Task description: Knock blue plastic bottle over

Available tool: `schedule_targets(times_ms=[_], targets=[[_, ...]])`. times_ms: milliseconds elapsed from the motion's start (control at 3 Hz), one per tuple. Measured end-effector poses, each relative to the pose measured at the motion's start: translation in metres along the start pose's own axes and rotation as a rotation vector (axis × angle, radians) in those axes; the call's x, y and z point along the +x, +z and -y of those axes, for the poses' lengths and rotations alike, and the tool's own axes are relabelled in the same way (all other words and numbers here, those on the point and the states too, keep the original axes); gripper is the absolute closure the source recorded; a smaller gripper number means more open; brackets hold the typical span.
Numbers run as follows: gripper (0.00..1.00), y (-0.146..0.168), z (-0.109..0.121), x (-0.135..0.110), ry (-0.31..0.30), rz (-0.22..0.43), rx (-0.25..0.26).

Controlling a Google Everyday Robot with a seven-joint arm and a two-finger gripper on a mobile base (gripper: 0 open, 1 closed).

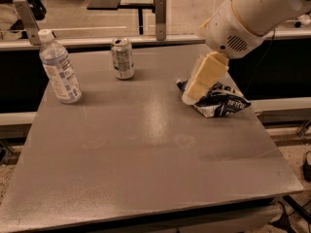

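Hidden: the gripper (191, 96) covers the left end of the snack bag (222, 102); whether it touches the bag cannot be told.
Cut off: the arm (252, 13) leaves the frame at the upper right corner; the table (146, 154) loses its near left corner at the lower left frame edge.
Gripper state: cannot tell; it reads as one cream, blocky wedge slanting down and left from the arm's white rounded housing, right of centre.
Blue plastic bottle (58, 68): upright at the upper left of the frame, near the table's far left corner; clear ribbed plastic, white cap, pale label.
Can (122, 58): short metal cylinder, upright, right of the bottle and apart from it, near the far edge.
Snack bag: crumpled dark-and-white foil, lying flat near the right edge.
Table surface: flat, matte grey, finely speckled, with faint smudges at centre.
Open room: bare tabletop lies between gripper and bottle, with the can on its far side.
Edges: a rail with upright metal posts (160, 17) runs behind the far edge.
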State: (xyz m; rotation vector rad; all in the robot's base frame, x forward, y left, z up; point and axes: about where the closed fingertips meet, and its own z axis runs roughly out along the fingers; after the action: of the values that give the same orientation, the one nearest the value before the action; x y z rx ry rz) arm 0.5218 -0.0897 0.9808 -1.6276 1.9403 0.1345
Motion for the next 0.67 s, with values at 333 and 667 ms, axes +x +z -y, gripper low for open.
schedule_targets(times_ms=[333,667], targets=[[0.0,0.026,0.003,-0.035,-0.008,0.082,-0.021],[0.0,0.052,0.006,-0.078,-0.01,0.167,-0.043]])
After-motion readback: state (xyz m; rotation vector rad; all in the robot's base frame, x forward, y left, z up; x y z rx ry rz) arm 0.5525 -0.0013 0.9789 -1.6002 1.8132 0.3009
